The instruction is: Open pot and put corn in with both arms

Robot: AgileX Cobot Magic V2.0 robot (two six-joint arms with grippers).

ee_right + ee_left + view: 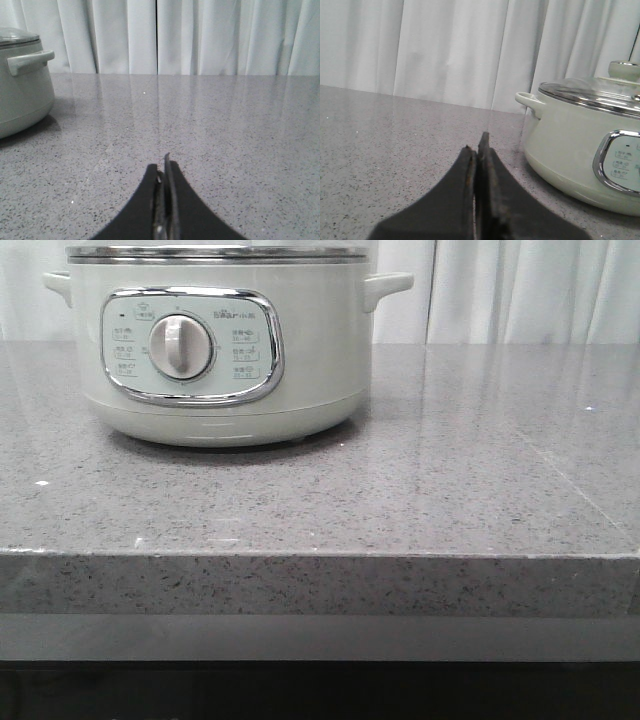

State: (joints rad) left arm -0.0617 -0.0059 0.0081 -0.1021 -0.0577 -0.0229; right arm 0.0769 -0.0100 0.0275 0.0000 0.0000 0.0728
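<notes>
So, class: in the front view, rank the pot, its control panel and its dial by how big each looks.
1. Pot
2. Control panel
3. Dial
Each sits on the one before it, so camera distance doesn't blur the order.

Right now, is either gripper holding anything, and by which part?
Nothing is held. The left gripper and right gripper are both shut on nothing, clear of the pot, whose lid is on.

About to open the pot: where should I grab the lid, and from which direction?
Take the round knob on top of the glass lid, coming straight down. It stands proud of the lid, the only raised part fingers can close around; the metal rim sits flush on the pot.
</notes>
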